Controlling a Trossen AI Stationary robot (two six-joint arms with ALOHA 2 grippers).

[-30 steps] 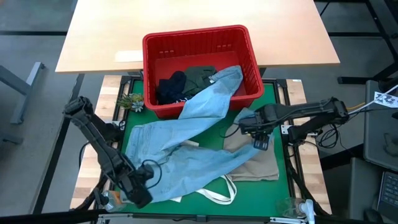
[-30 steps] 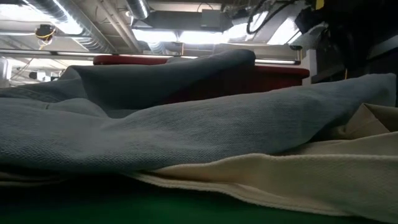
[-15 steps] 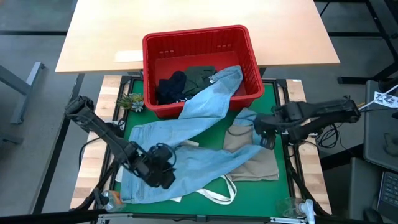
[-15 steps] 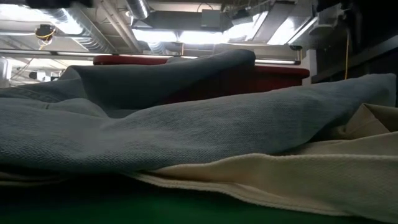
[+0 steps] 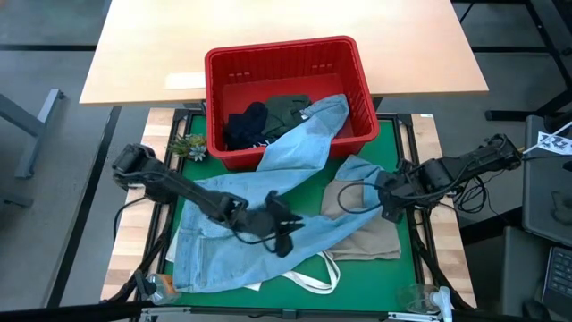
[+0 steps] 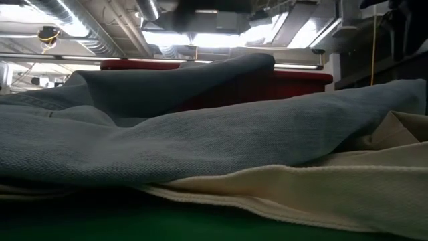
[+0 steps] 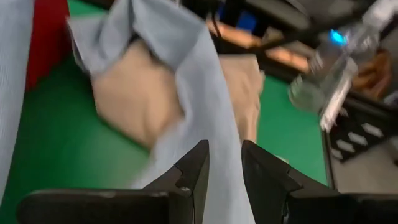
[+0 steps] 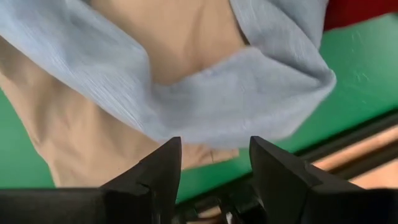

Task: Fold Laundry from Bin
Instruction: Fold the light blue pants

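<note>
High view: the light blue denim jeans trail from the red plastic slotted bin, at twelve o'clock, across the green mat toward seven o'clock, overlapping the folded beige cloth; judged risk: a pull on the denim could drag the beige cloth out of fold or tip the bin, since one leg lies over its rim; my left gripper reaches high over the jeans at centre, fingers slightly apart, empty; my right gripper hovers at three o'clock, jaws apart, empty.
</note>
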